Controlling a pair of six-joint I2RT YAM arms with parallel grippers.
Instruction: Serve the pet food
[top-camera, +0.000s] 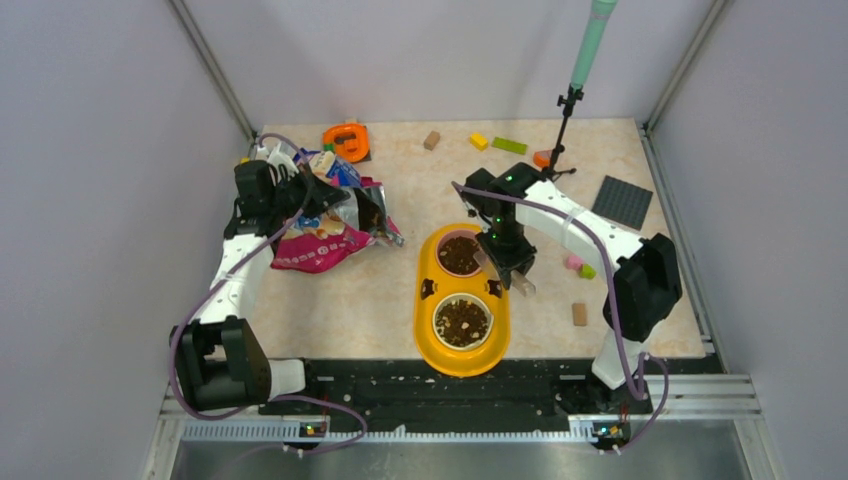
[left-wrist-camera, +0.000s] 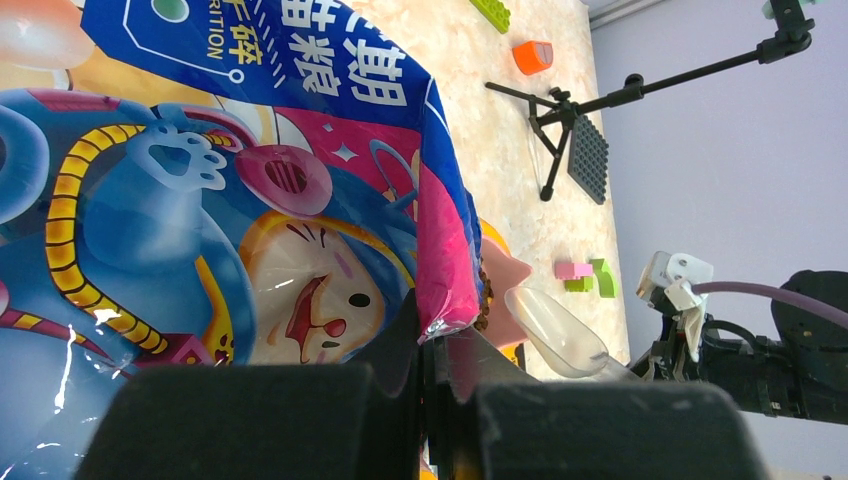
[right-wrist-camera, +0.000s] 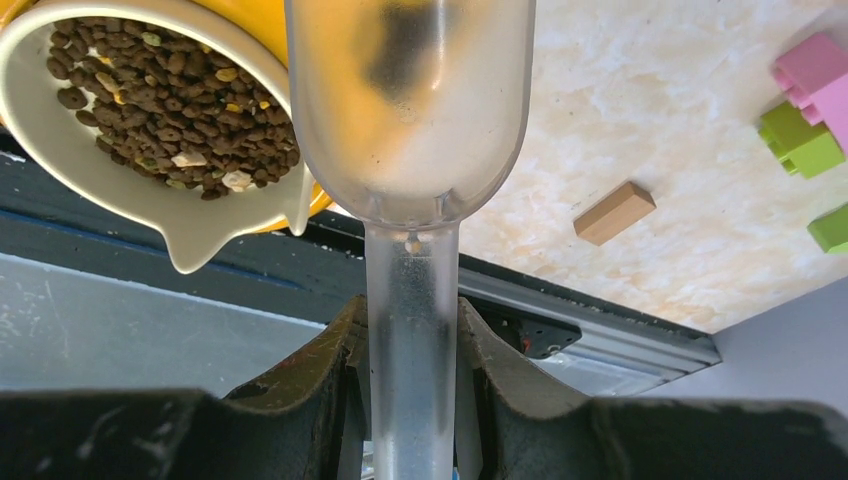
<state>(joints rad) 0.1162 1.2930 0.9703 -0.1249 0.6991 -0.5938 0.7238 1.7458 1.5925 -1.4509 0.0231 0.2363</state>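
The left gripper (left-wrist-camera: 425, 352) is pressed together on the edge of the bag (left-wrist-camera: 250, 200), which lies at 10 o'clock from the feeder (top-camera: 462, 366), the right gripper (right-wrist-camera: 412, 340) pinches the scoop (right-wrist-camera: 410, 120) by its handle at the feeder's 3 o'clock, and kibble (right-wrist-camera: 160, 90) lies in both bowls (right-wrist-camera: 28, 125)

Left wrist view: the bag (left-wrist-camera: 200, 200) overruns the left and top edges, so its print is only partly legible. Its lower right edge vanishes between the blurred, dark fingers of the left gripper (left-wrist-camera: 428, 365), which are cropped below.

Right wrist view: the scoop (right-wrist-camera: 410, 120) is cropped at top and its handle at bottom. The white bowl (right-wrist-camera: 190, 235) is cropped at upper left.

Top view: the teal pole (top-camera: 592, 40) is cropped at the top edge.
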